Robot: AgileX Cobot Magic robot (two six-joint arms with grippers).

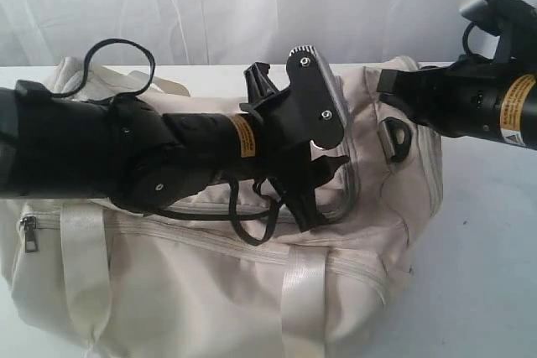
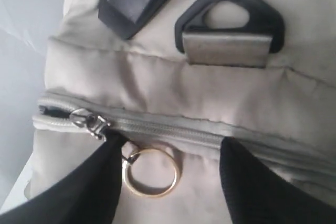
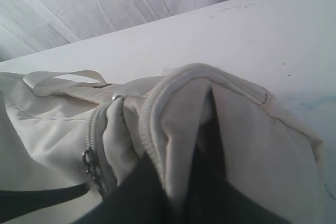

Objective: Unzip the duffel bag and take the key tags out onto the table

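The cream-white duffel bag [image 1: 210, 291] lies on the white table [image 1: 487, 241] with its grey top zipper [image 2: 178, 129] closed. The metal slider [image 2: 86, 121] sits at one end of the zipper, and a gold ring pull [image 2: 152, 171] hangs from it. My left gripper [image 2: 170, 148] is open just above the bag, the ring lying between its black fingers [image 2: 79, 192]; one finger touches the pull's link. My right gripper [image 3: 202, 174] is shut on a fold of fabric at the bag's end [image 1: 411, 73]. The key tags are hidden.
A black D-ring [image 2: 231, 19] on a webbing tab sits beyond the zipper. A second side zipper pull [image 1: 29, 232] hangs at the bag's left end. A black cable loop [image 1: 117, 56] rises over the left arm. Bare tabletop extends to the right.
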